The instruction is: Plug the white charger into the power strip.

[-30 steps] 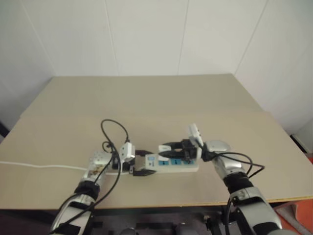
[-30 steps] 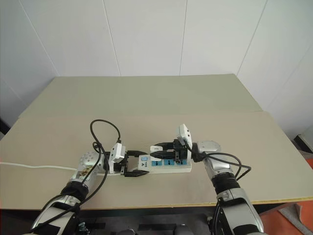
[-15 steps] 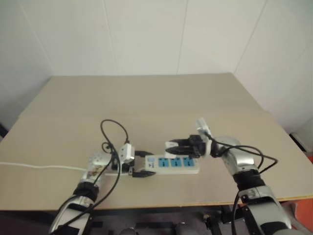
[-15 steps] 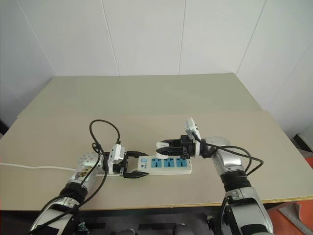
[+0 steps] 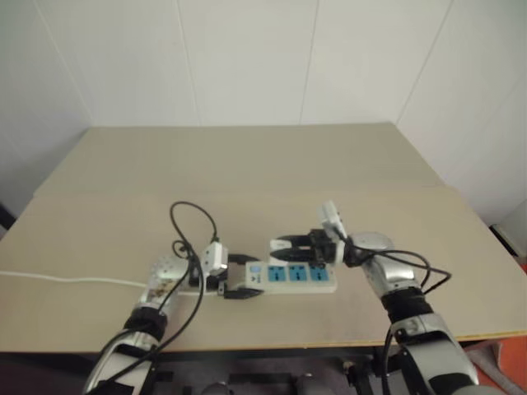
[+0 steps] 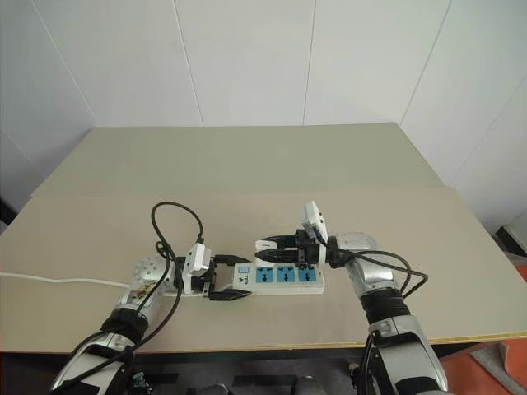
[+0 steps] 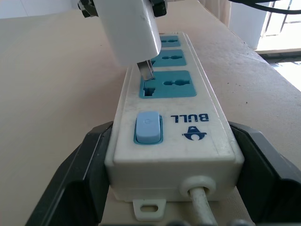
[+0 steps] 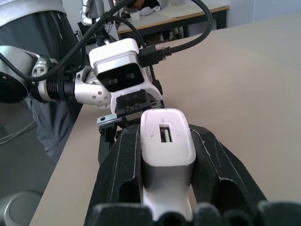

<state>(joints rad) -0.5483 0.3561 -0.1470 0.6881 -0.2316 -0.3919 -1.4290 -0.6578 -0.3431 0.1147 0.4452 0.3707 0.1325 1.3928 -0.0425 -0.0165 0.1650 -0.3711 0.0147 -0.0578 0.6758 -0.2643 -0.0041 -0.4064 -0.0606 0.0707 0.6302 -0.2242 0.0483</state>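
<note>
The right gripper [image 8: 164, 179] clamped the white charger [image 7: 128, 28], prongs just above the power strip [image 7: 176, 125] braced between the left gripper's [image 6: 233, 282] spread fingers.

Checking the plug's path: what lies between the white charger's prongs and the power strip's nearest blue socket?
Nothing: in the left wrist view the white charger hangs just above the power strip, its prong at the socket face with no obstacle.

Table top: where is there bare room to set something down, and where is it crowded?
The table is bare behind the power strip and toward both side edges. The crowded spot is its front middle: left gripper at the strip's end, right gripper holding the white charger above it.
</note>
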